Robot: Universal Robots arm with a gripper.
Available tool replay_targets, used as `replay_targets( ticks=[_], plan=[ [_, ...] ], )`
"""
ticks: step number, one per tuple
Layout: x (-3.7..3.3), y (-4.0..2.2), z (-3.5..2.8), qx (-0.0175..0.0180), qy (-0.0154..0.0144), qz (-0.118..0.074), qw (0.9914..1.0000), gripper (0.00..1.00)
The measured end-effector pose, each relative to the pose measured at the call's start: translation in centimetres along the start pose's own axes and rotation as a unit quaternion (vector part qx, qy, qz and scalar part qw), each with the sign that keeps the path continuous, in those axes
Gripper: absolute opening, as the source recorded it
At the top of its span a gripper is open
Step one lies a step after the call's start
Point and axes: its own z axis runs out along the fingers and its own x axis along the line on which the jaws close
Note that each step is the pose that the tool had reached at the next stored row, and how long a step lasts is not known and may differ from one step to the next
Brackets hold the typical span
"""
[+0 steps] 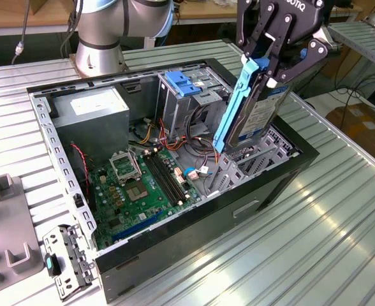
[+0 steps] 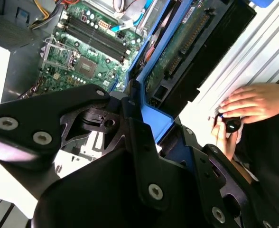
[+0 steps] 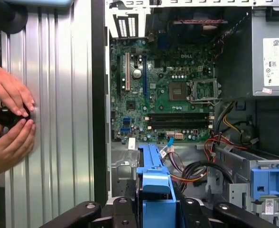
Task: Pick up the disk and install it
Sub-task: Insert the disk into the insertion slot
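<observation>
Tilted as it hangs, the disk could jam on the bay edge inside the open black computer case [image 1: 206,220] or snag the loose coloured wires [image 1: 175,137]. The black hand [image 1: 274,69] clamps this flat metal disk [image 1: 259,118], with blue plastic rails and a white label, just above the case.
</observation>
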Motion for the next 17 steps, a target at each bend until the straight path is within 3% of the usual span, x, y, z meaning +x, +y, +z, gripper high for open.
replay_targets(
  ticks=[9,13,17],
  plan=[
    [-0.07,-3.02,0.65,0.0,0.0004,0.0,1.0,0.37],
    [-0.08,-3.15,0.77,0.0,0.0003,0.0,1.0,0.37],
    [-0.1,-3.38,1.72,0.0,0.0003,0.0,1.0,0.37]
  ],
)
